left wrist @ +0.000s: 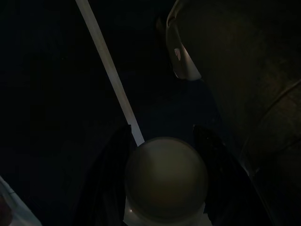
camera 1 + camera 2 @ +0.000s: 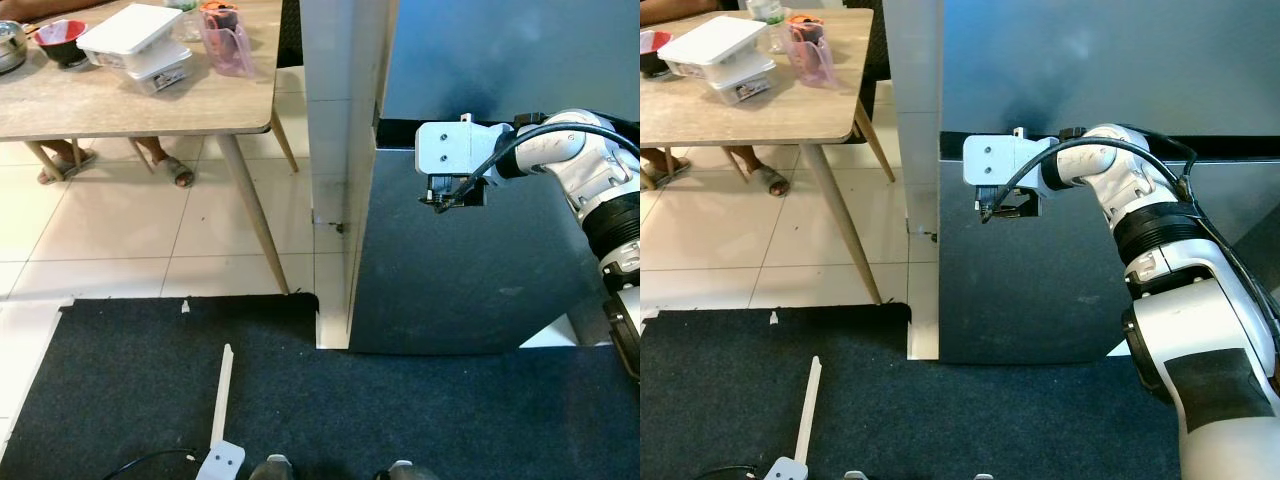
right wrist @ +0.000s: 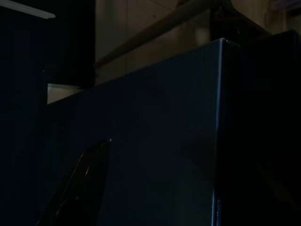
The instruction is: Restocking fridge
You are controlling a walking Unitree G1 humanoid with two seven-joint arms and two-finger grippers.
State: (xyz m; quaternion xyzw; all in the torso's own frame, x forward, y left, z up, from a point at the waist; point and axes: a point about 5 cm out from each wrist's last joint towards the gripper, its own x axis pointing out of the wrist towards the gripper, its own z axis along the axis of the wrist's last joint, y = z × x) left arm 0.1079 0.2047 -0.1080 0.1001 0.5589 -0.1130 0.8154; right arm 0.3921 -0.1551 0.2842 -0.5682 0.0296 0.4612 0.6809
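**Bright head views, dark wrist views**

Both eye views are evenly lit and sharp, with no motion blur. A soft sheen is seen on the dark fridge door (image 2: pixel 1040 280), and pale floor tiles (image 2: pixel 120 230) are brightly lit. Faint shadows are cast under the table (image 2: pixel 150 100). Both wrist views are very dim and murky, with little detail resolved.

the right arm is raised and bent across the robot's front, its silver forearm reaching toward the robot's left, wrist level. the right gripper (image 2: pixel 992 210) points forward and slightly down under the white wrist block. the left gripper (image 1: pixel 164 155) hangs low, its two dark fingers (image 1: pixel 110 179) spread round a pale rounded object.
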